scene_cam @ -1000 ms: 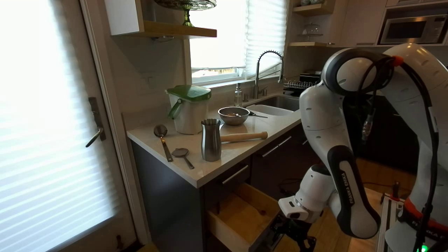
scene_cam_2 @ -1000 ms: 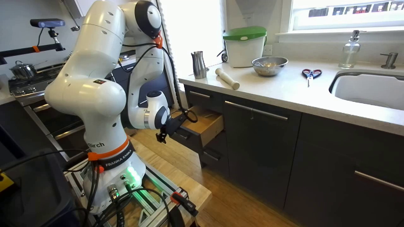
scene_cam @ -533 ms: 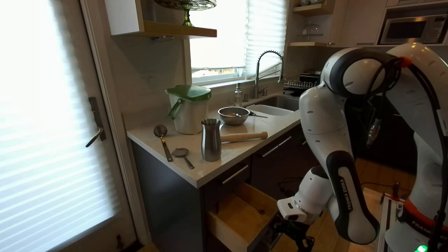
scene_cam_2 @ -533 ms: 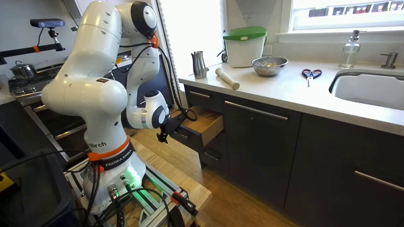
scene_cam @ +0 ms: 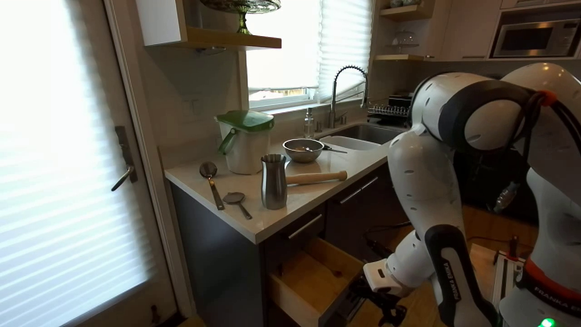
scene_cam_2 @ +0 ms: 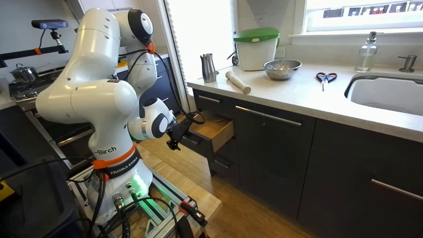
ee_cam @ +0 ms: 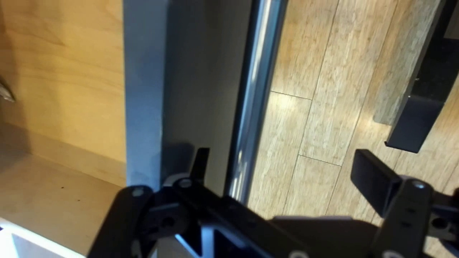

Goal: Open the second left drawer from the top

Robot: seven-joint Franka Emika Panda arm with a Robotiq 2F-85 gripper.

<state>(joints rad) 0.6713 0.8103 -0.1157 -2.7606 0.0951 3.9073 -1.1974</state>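
The second left drawer from the top is pulled out; its pale wood interior and dark front show in the exterior views. In the wrist view its front's top edge runs vertically, with the silver bar handle beside it. My gripper is open. One finger is between the drawer front and the handle, the other well out over the floor, so the handle lies between them, nearer the first finger. In the exterior views the gripper is low at the drawer front; contact is hard to tell.
The top drawer above is shut, and another dark drawer is below. A metal cup stands near the counter corner. The arm's cable loops over the open drawer. An unclear black bar shows in the wrist view.
The arm's upper links have lowered and drawn back towards the base. The hand has tilted and shifted slightly at the drawer front. The drawer shows no visible movement.
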